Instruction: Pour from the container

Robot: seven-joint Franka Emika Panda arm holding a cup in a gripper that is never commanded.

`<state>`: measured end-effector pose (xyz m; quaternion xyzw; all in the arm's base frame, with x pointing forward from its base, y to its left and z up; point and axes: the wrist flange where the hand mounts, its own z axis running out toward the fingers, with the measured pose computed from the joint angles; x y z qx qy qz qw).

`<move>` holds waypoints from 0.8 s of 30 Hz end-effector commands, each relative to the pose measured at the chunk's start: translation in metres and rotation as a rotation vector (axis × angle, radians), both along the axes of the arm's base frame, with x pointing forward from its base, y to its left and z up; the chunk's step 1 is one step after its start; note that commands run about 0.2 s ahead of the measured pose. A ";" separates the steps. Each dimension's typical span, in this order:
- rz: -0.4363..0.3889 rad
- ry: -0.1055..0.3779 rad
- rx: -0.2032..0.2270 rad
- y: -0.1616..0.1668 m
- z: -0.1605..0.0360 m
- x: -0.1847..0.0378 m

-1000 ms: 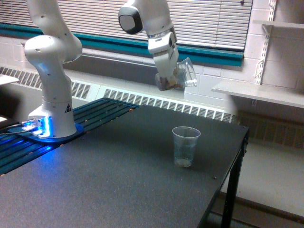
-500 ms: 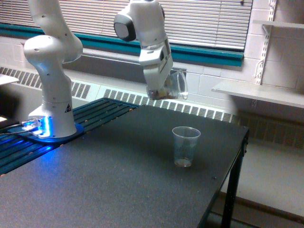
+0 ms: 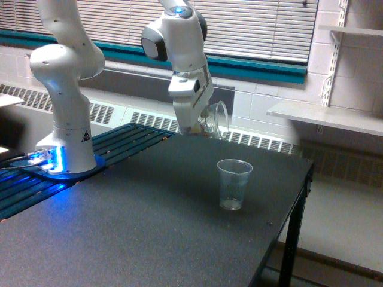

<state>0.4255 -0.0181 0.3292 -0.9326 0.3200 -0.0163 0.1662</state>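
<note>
behind me run white slatted blinds (image 3: 257,24) over a teal sill band, and below lies the dark, matte, finely speckled tabletop (image 3: 131,227). my gripper (image 3: 194,127) is clamped on the small see-through, colourless plastic container (image 3: 214,121), short and wide-mouthed — i cannot make out the fingers themselves, only that the vessel hangs from them, tipped so its mouth faces the exterior view's right. it sits in the air at about eleven o'clock from the taller tapered clear plastic drinking cup with a rolled rim (image 3: 233,184), which stands upright and apart, something pale at its bottom. to pour well i judge i should bring the lip over that rim first, then tilt slowly — thin plastic flexes, and a light cup would tip at a nudge.
</note>
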 end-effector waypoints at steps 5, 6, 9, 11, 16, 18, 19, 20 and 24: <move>0.008 0.034 0.024 0.001 -0.013 0.003; 0.006 0.037 0.027 0.002 -0.014 0.004; -0.006 0.047 0.036 0.001 -0.017 0.007; -0.014 0.056 0.038 0.000 -0.019 0.009; -0.020 0.085 0.045 -0.003 -0.023 0.015; -0.018 0.097 0.043 -0.004 -0.023 0.017; -0.015 0.104 0.041 -0.004 -0.024 0.017; -0.013 0.111 0.041 -0.005 -0.025 0.018; -0.008 0.138 0.041 -0.006 -0.026 0.021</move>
